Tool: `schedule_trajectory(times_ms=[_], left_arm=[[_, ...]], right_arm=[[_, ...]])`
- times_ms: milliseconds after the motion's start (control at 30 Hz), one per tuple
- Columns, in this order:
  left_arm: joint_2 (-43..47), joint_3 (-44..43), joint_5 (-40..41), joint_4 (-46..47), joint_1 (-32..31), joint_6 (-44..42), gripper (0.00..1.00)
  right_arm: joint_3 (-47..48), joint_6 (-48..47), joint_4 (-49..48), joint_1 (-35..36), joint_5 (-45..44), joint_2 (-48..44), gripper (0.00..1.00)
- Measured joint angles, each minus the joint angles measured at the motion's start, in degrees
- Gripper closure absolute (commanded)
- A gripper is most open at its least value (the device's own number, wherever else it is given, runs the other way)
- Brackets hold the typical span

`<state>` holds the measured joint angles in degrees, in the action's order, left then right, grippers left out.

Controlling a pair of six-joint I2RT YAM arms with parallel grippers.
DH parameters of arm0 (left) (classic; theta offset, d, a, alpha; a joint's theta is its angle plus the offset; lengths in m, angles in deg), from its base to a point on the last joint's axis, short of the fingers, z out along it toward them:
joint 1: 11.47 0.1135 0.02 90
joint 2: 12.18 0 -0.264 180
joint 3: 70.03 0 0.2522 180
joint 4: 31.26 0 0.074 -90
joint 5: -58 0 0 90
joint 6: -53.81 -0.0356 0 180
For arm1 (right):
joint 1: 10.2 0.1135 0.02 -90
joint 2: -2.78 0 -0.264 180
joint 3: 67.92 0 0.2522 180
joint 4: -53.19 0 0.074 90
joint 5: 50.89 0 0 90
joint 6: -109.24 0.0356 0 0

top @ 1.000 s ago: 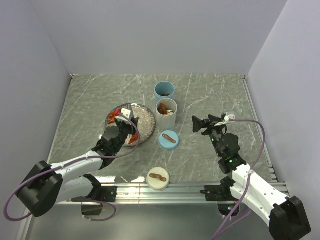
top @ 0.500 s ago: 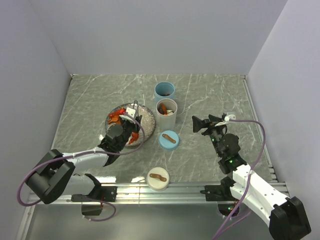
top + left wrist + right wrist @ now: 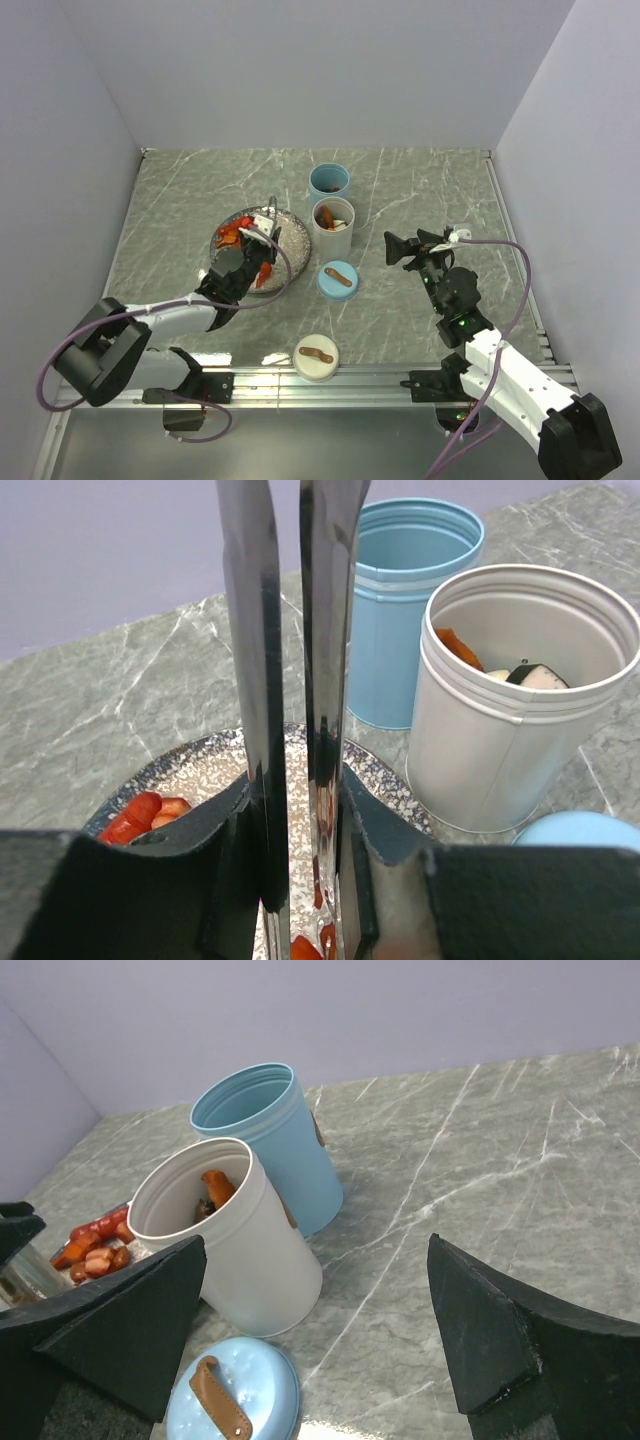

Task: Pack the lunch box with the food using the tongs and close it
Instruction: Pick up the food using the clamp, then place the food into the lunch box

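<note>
Left fingers (image 3: pixel 160 900) pinch the tongs (image 3: pixel 258 660) between them.

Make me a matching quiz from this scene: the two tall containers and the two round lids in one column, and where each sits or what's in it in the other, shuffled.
Column A
1. blue container
2. white container
3. blue lid
4. cream lid

Column B
a. at the very front, apart from the others
b. has an orange food piece showing inside
c. farthest back of the four
d. lying just in front of the white container

Pairs: 1-c, 2-b, 3-d, 4-a
</note>
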<state>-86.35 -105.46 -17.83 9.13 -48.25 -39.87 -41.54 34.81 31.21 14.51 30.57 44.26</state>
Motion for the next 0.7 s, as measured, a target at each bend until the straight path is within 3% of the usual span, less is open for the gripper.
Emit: schedule_trajectory(times_ms=[167,333,533,700], left_arm=[[4.70,-2.56,-1.14,-4.55,0.11,-0.85,0.77],[3.63,-14.01,-2.34,-8.44,0.48,-1.75,0.75],[-7.06,-34.01,-4.66,-10.54,1.07,-1.86,0.74],[-16.31,-45.88,-7.17,-13.20,1.18,-2.10,0.73]], right_arm=[[0.00,0.00,0.00,0.00,0.00,-0.02,0.02],[0.00,0.00,0.00,0.00,0.00,0.00,0.02],[0.00,-0.02,-0.04,0.00,-0.04,0.02,0.02],[0.00,-0.04,-0.07,0.00,-0.39,0.63,0.02]])
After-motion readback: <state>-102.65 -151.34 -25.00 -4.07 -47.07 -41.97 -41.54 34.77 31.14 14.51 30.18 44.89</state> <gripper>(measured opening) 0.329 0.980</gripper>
